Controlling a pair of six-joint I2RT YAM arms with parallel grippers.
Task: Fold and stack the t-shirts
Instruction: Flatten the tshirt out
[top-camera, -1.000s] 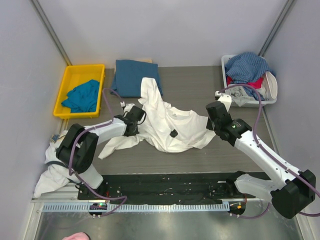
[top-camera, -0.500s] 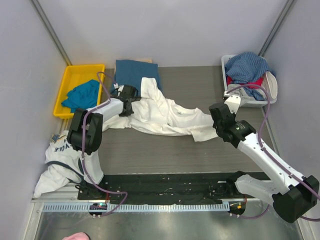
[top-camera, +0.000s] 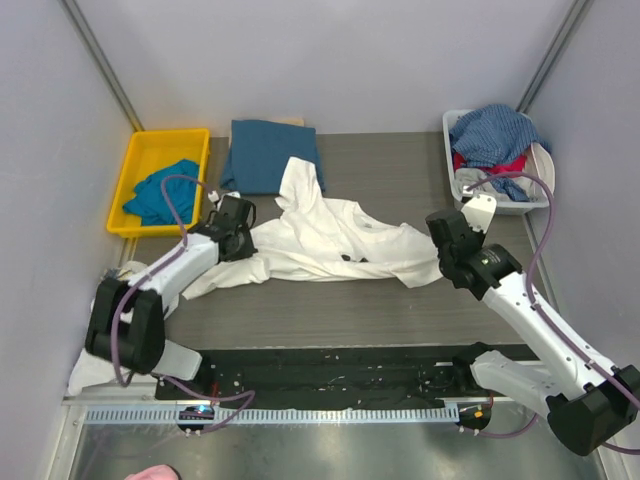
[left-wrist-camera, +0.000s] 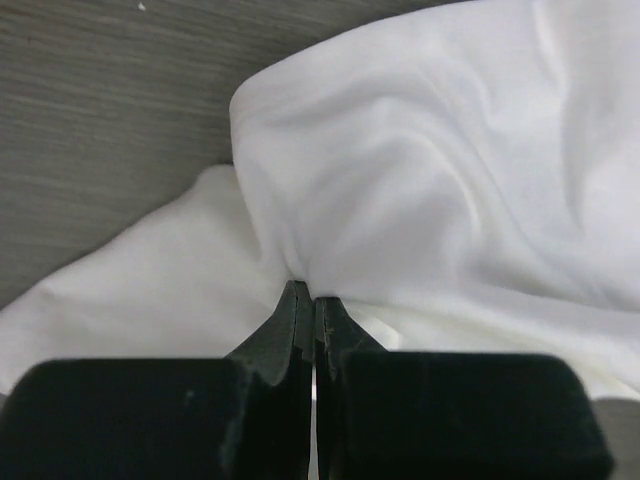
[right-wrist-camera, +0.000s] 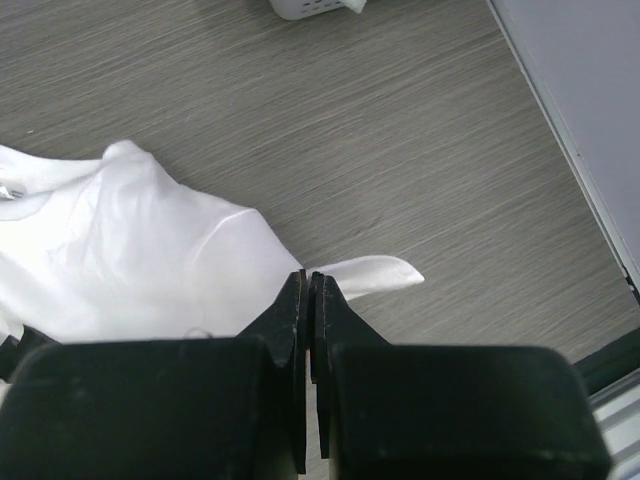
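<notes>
The white t-shirt lies stretched across the table's middle (black marks up). The left gripper and right gripper each pinch an end of it, jaws clamped. A folded dark blue t-shirt sits at the far edge.

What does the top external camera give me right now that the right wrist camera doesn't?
Only the top view shows the left gripper pinching the white t-shirt, the folded dark blue t-shirt, the yellow bin and the full spread of cloth. Only the right wrist view shows the right gripper shut on a thin edge of the shirt. Both show the white shirt on the table.
</notes>
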